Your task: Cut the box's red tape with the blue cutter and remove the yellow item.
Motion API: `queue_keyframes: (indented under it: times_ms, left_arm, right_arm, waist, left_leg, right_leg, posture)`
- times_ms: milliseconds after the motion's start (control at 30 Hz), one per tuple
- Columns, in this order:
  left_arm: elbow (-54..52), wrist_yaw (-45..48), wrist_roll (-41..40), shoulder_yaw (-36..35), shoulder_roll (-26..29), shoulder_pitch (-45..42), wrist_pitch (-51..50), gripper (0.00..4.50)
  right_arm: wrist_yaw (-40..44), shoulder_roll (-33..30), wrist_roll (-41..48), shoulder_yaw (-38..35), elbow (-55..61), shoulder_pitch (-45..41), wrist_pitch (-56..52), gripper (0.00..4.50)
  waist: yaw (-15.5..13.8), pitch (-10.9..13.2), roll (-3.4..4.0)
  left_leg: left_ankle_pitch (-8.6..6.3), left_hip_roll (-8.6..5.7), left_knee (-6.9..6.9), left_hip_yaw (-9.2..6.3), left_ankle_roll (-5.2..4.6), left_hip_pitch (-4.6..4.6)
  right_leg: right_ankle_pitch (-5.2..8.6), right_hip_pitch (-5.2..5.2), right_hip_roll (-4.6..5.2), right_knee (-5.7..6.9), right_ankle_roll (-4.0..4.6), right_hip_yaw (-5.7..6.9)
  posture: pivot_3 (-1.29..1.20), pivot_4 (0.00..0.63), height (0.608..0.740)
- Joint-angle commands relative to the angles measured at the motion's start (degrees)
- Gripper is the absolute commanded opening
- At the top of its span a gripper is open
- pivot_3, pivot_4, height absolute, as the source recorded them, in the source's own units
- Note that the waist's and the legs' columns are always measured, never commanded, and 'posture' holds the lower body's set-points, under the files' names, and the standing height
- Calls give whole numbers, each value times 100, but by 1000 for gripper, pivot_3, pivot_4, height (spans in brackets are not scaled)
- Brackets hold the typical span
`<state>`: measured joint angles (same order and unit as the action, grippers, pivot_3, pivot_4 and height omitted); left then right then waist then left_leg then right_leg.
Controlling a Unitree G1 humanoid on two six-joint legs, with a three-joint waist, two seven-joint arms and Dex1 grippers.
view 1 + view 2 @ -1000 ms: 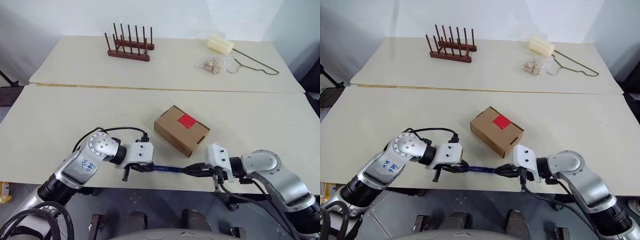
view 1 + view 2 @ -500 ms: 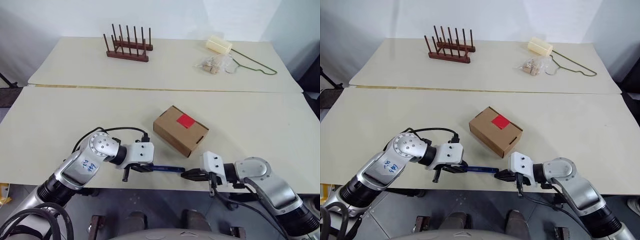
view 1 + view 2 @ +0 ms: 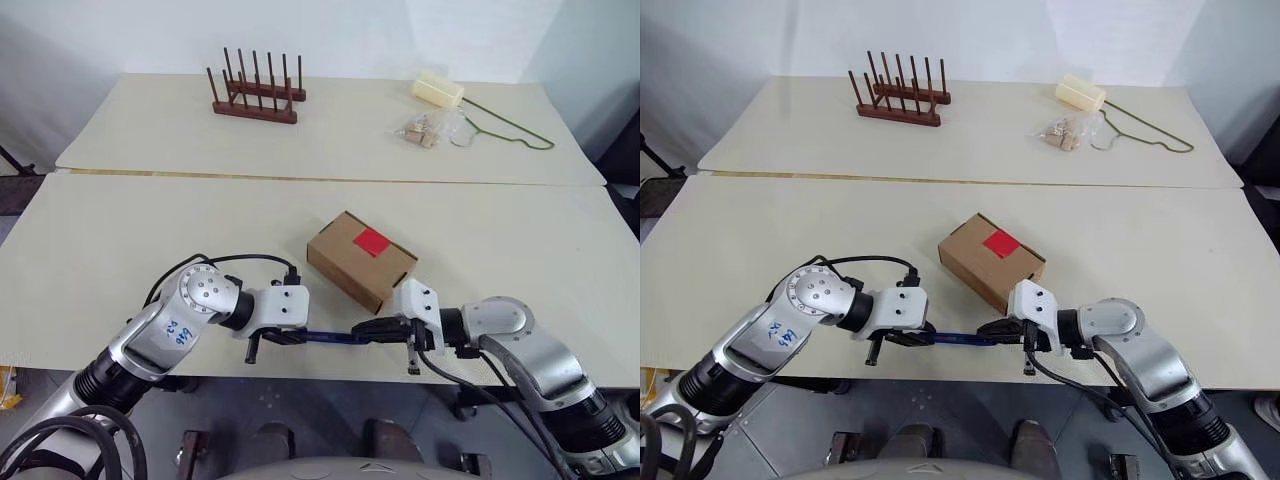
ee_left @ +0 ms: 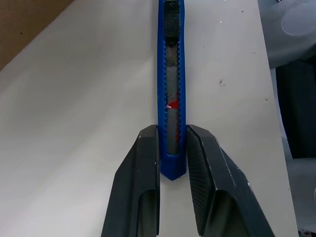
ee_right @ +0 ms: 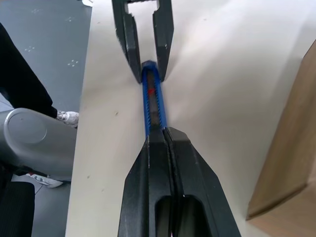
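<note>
The left pincer clamps one end of the cutter; the right pincer, fingers pressed together, meets its other end. A sideways tug could twist the cutter out over the bench edge. Just beyond the right pincer, the box keeps its tape uncut.

Right end effector returned to cutter.

One cardboard box, one red tape square, one blue cutter. Two grippers: left, right. One wooden peg rack, one cream cylinder block, one clear bag, one green wire hanger.
</note>
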<state>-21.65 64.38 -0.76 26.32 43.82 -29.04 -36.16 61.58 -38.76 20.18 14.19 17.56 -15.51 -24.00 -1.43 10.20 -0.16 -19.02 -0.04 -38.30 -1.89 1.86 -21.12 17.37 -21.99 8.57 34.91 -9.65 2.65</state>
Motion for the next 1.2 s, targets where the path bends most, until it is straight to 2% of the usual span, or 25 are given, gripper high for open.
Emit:
queue_keyframes:
  times_ms: [33, 733, 1200]
  left_arm:
    - [161, -13, 232, 290, 99, 124, -153, 432]
    - [146, -73, 198, 226, 70, 91, -274, 432]
    - [160, -100, 206, 247, 17, 34, -311, 432]
  right_arm:
    - [22, -16, -95, 51, 2, -88, -1, 17]
    - [543, -143, -700, 231, -697, -39, 923, 17]
    - [401, 278, -827, 636, -593, -154, 707, 17]
  waist:
    - [5, 0, 0]
    - [8, -1, 1]
    - [13, -4, 0]
  left_leg:
    - [0, 0, 0, 0, 0, 0]
    - [0, 0, 0, 1, 0, 3]
    - [0, 0, -1, 0, 0, 8]
  right_leg:
    - [0, 0, 0, 0, 0, 0]
    - [0, 1, 0, 1, 0, 0]
    - [0, 6, 0, 2, 0, 0]
  posture:
    - [0, 150, 740]
    - [0, 150, 740]
    - [0, 150, 740]
